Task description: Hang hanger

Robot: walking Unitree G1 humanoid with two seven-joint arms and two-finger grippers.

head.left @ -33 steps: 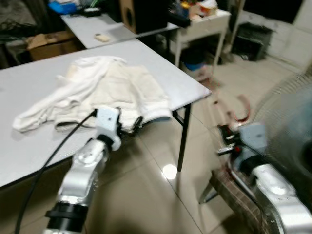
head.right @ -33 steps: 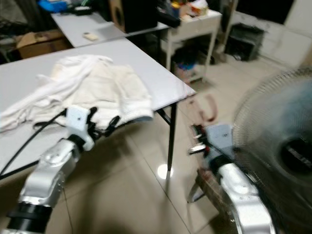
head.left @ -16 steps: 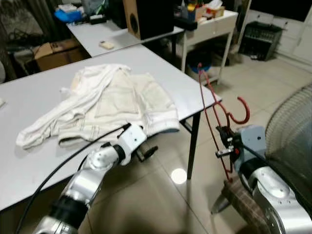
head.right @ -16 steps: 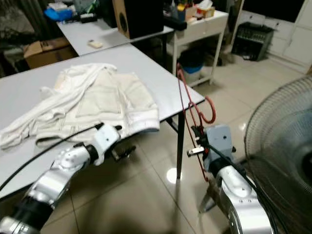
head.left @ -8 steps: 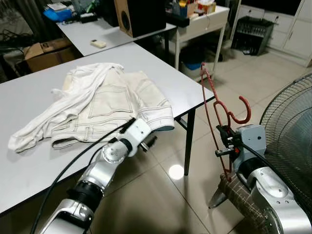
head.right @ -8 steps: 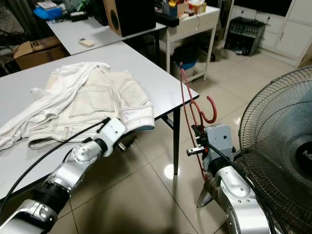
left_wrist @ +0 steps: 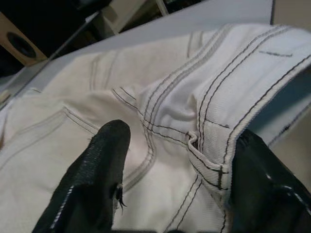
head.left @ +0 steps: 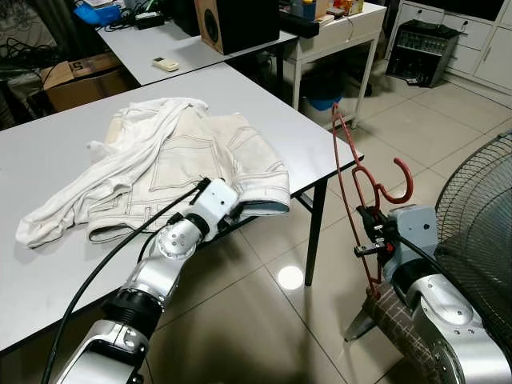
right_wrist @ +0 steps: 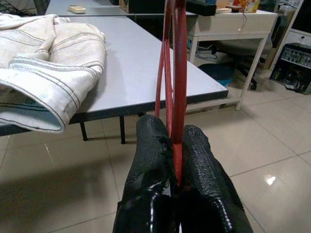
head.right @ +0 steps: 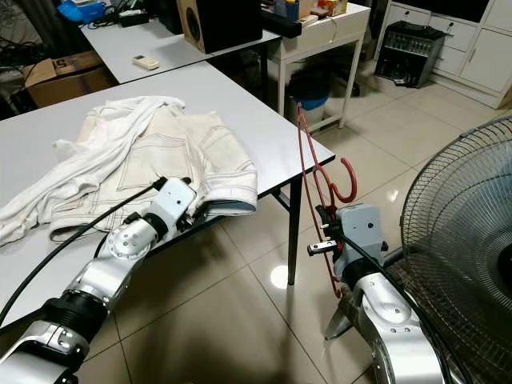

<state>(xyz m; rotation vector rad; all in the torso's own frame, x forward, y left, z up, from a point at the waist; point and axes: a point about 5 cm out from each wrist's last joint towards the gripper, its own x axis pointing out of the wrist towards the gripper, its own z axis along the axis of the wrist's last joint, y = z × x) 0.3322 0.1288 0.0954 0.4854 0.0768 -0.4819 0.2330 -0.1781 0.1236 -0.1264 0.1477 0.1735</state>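
Observation:
A red wire hanger [head.left: 358, 187] stands upright off the table's right corner, its hook pointing right. My right gripper [head.left: 367, 232] is shut on the hanger's lower wires [right_wrist: 173, 92]. White jeans [head.left: 172, 160] lie crumpled on the grey table [head.left: 48, 152]. My left gripper [left_wrist: 177, 170] is open at the jeans' waistband near the table's front edge, one finger [left_wrist: 99, 174] on each side of a belt loop [left_wrist: 206, 158].
A standing fan [head.right: 464, 240] rises close on my right. A second table [head.left: 200, 48] with a black speaker [head.left: 236, 20] and a white desk [head.right: 320, 24] lie behind. Tiled floor [head.left: 264, 320] lies open below the table corner.
My left gripper has moved across and slightly down to the jeans' waistband. The right gripper still holds the hanger in the same place. The camera has steadied.

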